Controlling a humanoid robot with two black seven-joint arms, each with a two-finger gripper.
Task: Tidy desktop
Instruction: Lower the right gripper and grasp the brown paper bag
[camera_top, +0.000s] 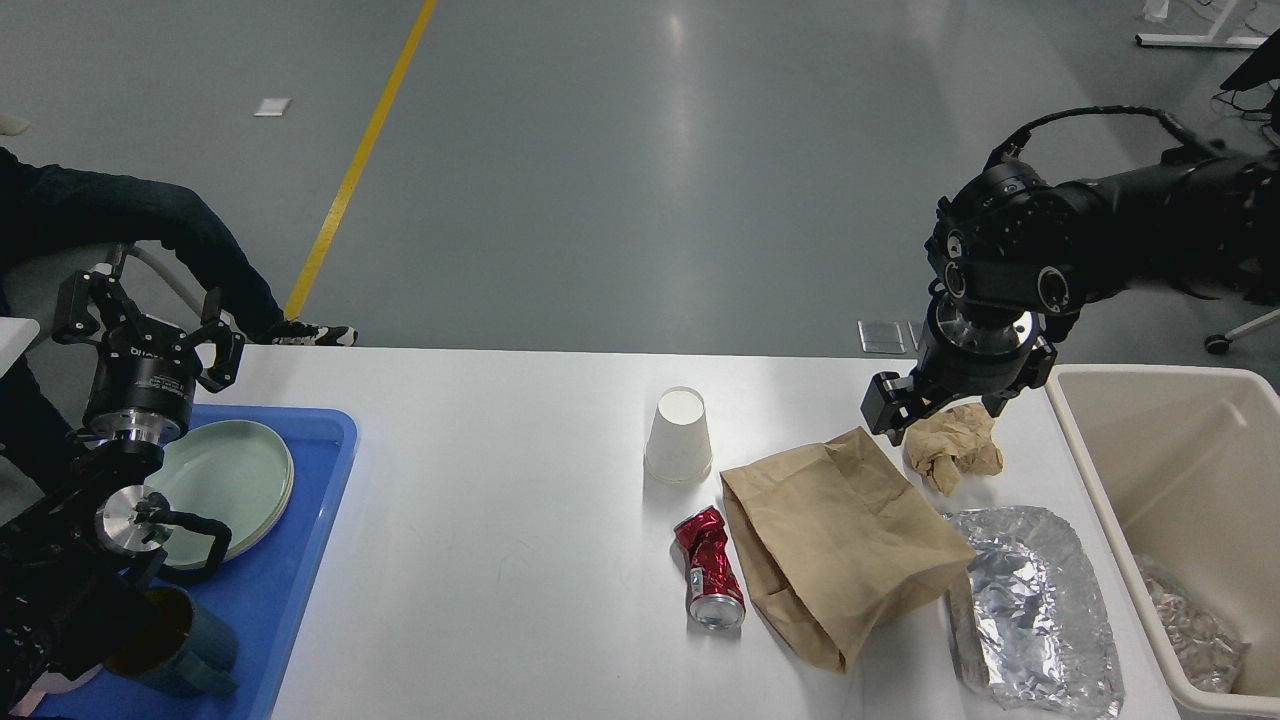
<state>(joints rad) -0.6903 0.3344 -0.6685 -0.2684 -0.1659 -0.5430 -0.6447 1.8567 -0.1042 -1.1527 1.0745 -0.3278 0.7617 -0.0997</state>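
Note:
The white desktop (520, 500) carries litter on its right half: an upside-down white paper cup (678, 436), a crushed red can (710, 580), a flat brown paper bag (840, 545), a crumpled brown paper wad (955, 448) and a crushed foil tray (1035, 605). My right gripper (940, 408) points down, open, its fingers well above the table, holding nothing. Open and empty too, my left gripper (148, 325) points forward over the far end of the blue tray (290, 590).
The blue tray holds pale green plates (230, 485) and a dark teal mug (185, 640). A beige bin (1095, 480) stands off the table's right edge with crumpled foil (1190, 630) inside. A seated person's leg and shoe (310, 335) are beyond the far left corner.

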